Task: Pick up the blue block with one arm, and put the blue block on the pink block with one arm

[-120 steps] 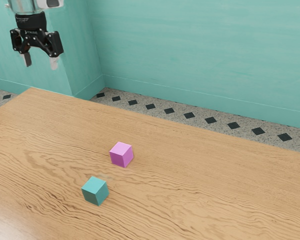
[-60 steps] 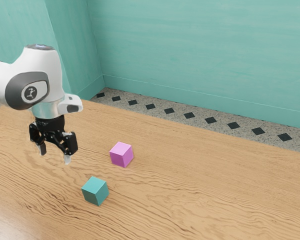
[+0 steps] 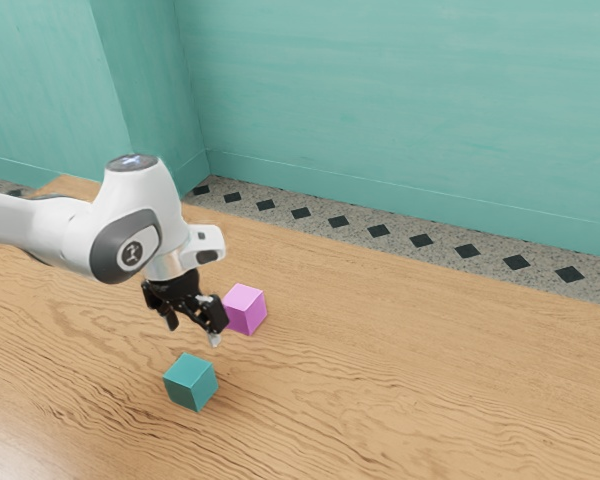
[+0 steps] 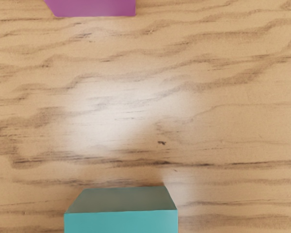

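1. The black two-finger gripper (image 3: 192, 331) is hanging low over the wood-grain table (image 3: 430, 380) with its fingers spread apart and pointing down. It is holding nothing.
2. The small blue-green cube-shaped block (image 3: 190, 381) is sitting flat on the table just below the gripper in the exterior view, nearer to the camera, and nothing is touching it.
3. This blue block is showing a plain matte surface with crisp edges. Its top face is looking lighter and its two visible sides darker in the exterior view.
4. In the wrist view the blue block (image 4: 120, 211) is showing a brighter turquoise top and a dull, darker side face. It is lying square to the grain of the table (image 4: 208, 97).
5. The small pink cube-shaped block (image 3: 243, 308) is resting on the table just beside the gripper, toward the exterior view's right, and apart from the blue block.
6. In the wrist view the pink block (image 4: 91, 7) is lying across a bare stretch of wood from the blue block.
7. The white robot arm (image 3: 120, 235) is reaching in from the exterior view's left.
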